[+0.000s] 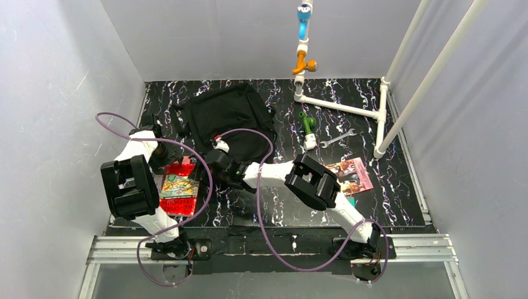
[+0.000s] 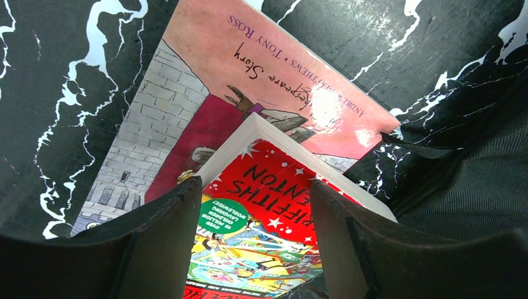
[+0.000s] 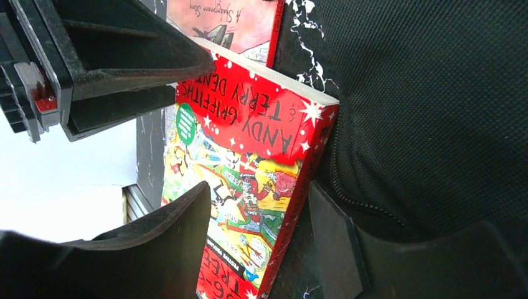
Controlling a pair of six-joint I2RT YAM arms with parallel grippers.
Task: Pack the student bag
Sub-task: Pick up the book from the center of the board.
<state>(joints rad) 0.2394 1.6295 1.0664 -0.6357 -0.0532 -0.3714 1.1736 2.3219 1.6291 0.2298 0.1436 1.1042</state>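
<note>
Black student bag [image 1: 230, 115] lies beside right gripper [image 3: 260, 193] (jaws apart); left gripper [image 2: 255, 187] also spread.

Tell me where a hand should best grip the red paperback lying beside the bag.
Probably across its width, from above: one finger on each long side. The red paperback lies flat, cover up, on a pink book, and its thick block offers upright sides. The spine side sits close to the student bag, so that finger has little room.
</note>
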